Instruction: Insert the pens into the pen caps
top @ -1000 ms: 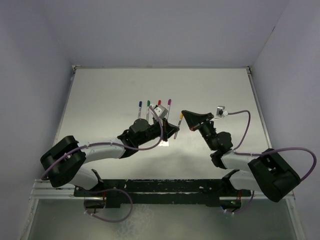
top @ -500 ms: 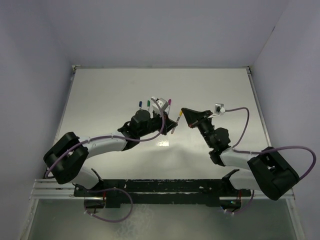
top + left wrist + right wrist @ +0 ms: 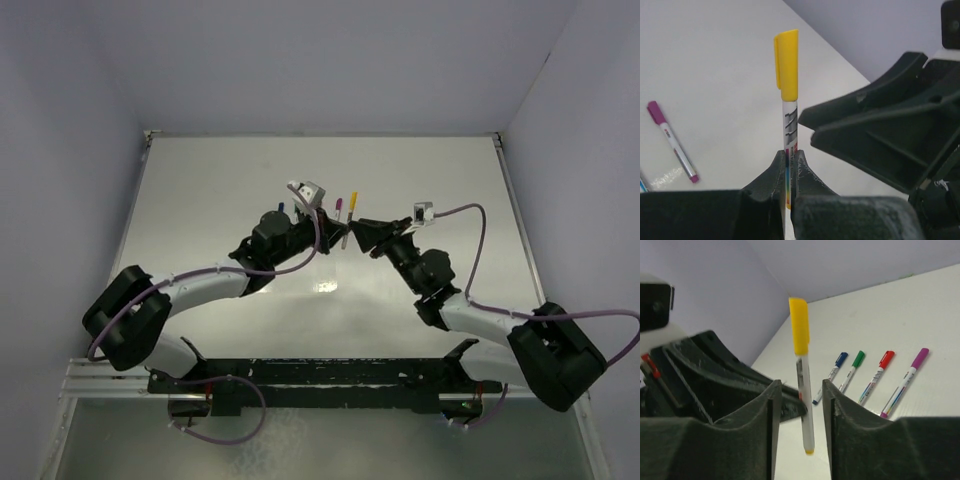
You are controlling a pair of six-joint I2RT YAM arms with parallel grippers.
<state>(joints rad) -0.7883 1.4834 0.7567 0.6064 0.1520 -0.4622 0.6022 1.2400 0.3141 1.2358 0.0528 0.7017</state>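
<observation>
Clamping a yellow-capped pen [image 3: 790, 125] upright near its lower end, the left end effector [image 3: 790, 156] is closed tight on the barrel, above the middle of the tabletop [image 3: 220, 190]. The right end effector [image 3: 801, 387] stands open just right of it, its fingertips just short of the same pen. A blue pen [image 3: 835, 368], green pen [image 3: 853, 368], red pen [image 3: 878, 373] and magenta pen [image 3: 905, 379], all capped, lie side by side farther back.

Cap [image 3: 786, 65]: yellow plastic, smooth, faint sheen.
Pen [image 3: 790, 131], between the left fingers [image 3: 765, 187]: white plastic, glossy, printed.
Those fingers: black plastic, matt, grainy.
Table [image 3: 230, 190]: pale, smooth, satin, with glare.
Cables [image 3: 480, 225]: smooth purple sheathing.
</observation>
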